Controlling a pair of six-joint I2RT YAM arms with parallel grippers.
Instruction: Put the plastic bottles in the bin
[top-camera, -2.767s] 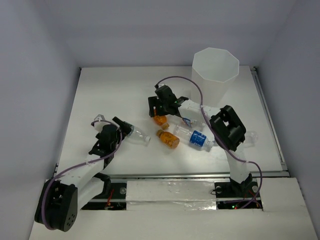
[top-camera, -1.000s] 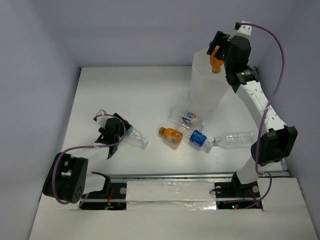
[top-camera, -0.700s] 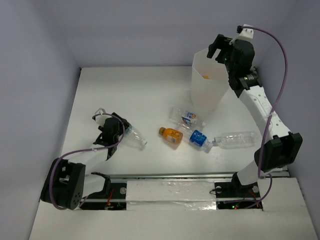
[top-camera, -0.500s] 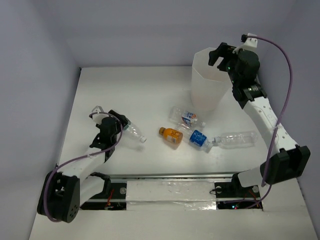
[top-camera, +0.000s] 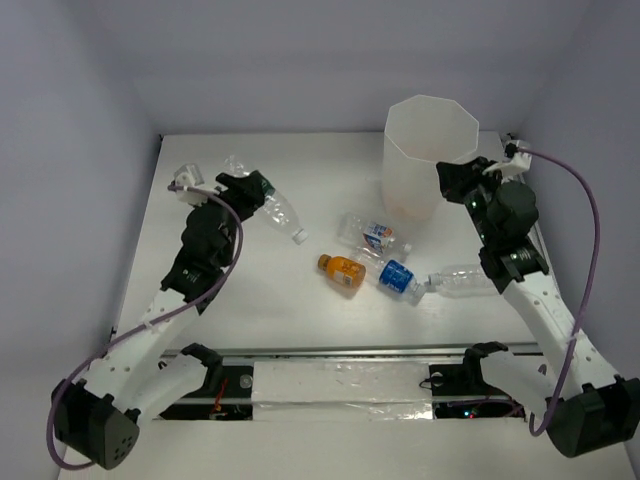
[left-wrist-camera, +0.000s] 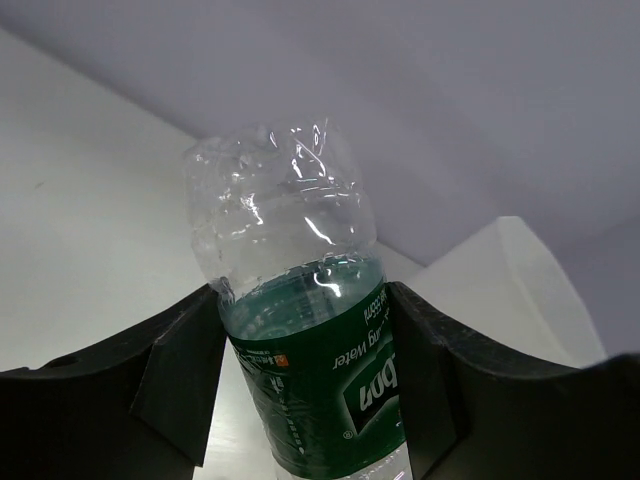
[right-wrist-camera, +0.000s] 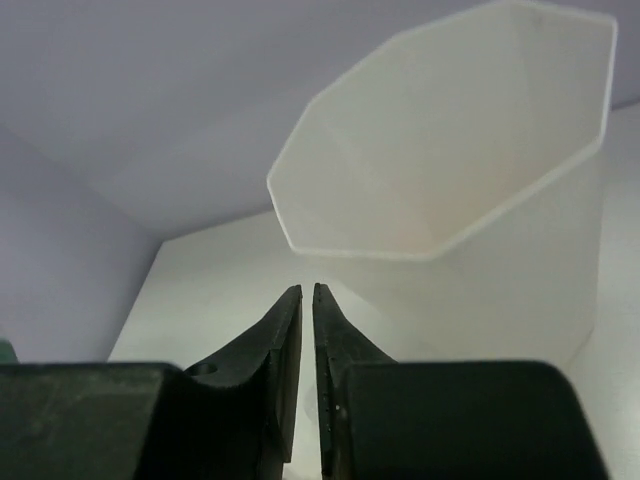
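My left gripper (top-camera: 250, 190) is shut on a clear plastic bottle (top-camera: 283, 215) with a green label, held off the table at the far left. In the left wrist view that bottle (left-wrist-camera: 290, 230) sits tight between the fingers (left-wrist-camera: 180, 370). My right gripper (top-camera: 452, 178) is shut and empty, just right of the translucent white bin (top-camera: 430, 100). The right wrist view has the closed gripper (right-wrist-camera: 307, 290) below the bin (right-wrist-camera: 520, 280). On the table lie an orange bottle (top-camera: 340, 272), a labelled clear bottle (top-camera: 368, 232), a blue-labelled bottle (top-camera: 397, 277) and a clear bottle (top-camera: 465, 280).
Light walls enclose the white table (top-camera: 250, 320) at the back and on both sides. The bin stands at the back right. The loose bottles lie grouped at the centre right, between the two arms.
The right gripper let an orange bottle go over the bin, then shut and drew back down to the bin's right. The left gripper lifted its bottle off the table, up and away.
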